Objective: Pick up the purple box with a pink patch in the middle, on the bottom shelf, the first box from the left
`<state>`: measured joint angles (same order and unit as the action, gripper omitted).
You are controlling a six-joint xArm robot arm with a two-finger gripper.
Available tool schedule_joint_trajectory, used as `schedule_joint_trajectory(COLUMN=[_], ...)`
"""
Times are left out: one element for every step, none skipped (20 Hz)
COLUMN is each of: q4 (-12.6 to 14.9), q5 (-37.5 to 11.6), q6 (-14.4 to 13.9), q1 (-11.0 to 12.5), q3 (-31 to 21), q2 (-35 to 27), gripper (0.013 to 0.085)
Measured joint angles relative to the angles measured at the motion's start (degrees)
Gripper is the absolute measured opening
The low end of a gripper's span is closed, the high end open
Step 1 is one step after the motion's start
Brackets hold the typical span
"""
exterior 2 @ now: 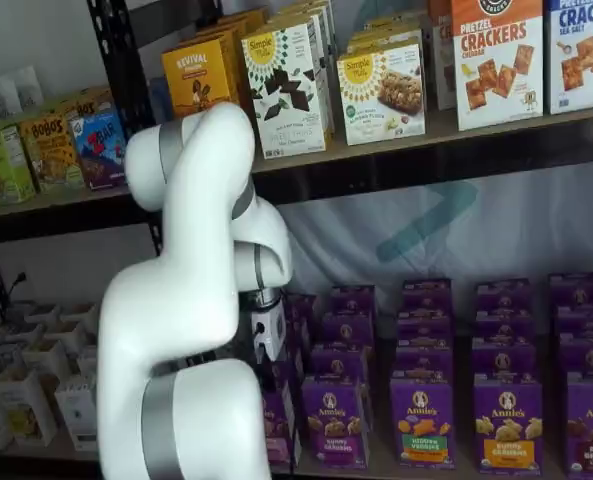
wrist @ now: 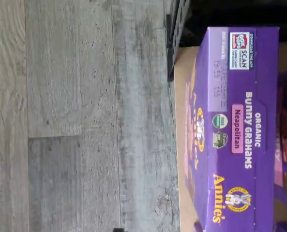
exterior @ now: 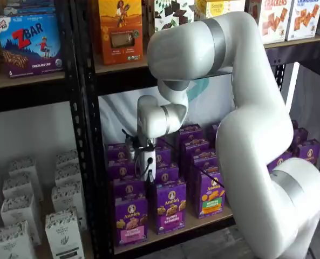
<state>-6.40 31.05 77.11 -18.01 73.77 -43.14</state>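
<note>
While the purple box [exterior: 131, 220] stands untouched on the bottom shelf [exterior: 200, 224], we hover the gripper [exterior: 148, 177] above; finger state cannot be determined.

Floor is grey wood-look planks [wrist: 75, 116], pretty weathered finish with visible seams. The shelving is a black metal rack [exterior: 80, 135] with perforated uprights and pale wooden boards. Behind the lower tier hangs a white sheet [exterior 2: 456, 225] with a teal mark on it. The wall [exterior 2: 36, 40] up behind the rack is plain white. Lighting is even and soft, with no hard shadows.
</note>
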Motion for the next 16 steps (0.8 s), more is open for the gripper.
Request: schedule_joint_trajectory(q4=[-0.6, -1.5, -1.9, -2.1, -2.2, -2.6, -3.0, -3.1, -3.3, -3.7, -4.0, -4.1, -3.8, -3.7, -3.6, -3.4], q5=[0.2, 0.6, 0.7, 0.6, 0.4, 0.1, -0.4, -1.2, -2.2, -3.1, -3.8, -4.2, -4.4, -4.4, -4.3, -4.1], q6=[0.6, 1.4, 1.9, 2.1, 2.2, 2.6, 3.0, 3.0, 3.2, 3.5, 3.7, 3.7, 3.5, 3.3, 3.2, 3.0], q1=[0.0, 0.2, 0.3, 0.3, 0.3, 0.3, 0.4, 0.3, 0.3, 0.2, 0.1, 0.0, -0.1, -0.1, -0.1, -0.2], q3=[0.0, -0.1, -0.2, -0.4, -0.6, -0.8, -1.0, -1.3, -1.6, -1.9, -2.0, -2.0, -1.8, -1.6, -1.3, -1.0], q2=[0.0, 0.2, 0.3, 0.4, 0.5, 0.6, 0.6, 0.7, 0.7, 0.7, 0.6, 0.5, 0.3, 0.1, -0.1, -0.4], gripper=[0.0850, 0.0850, 0.0850, 0.0850, 0.0850, 0.0850, 0.0850, 0.0850, 0.0850, 0.0850, 0.0850, 0.0850, 0.0850, 0.0850, 0.0850, 0.0850])
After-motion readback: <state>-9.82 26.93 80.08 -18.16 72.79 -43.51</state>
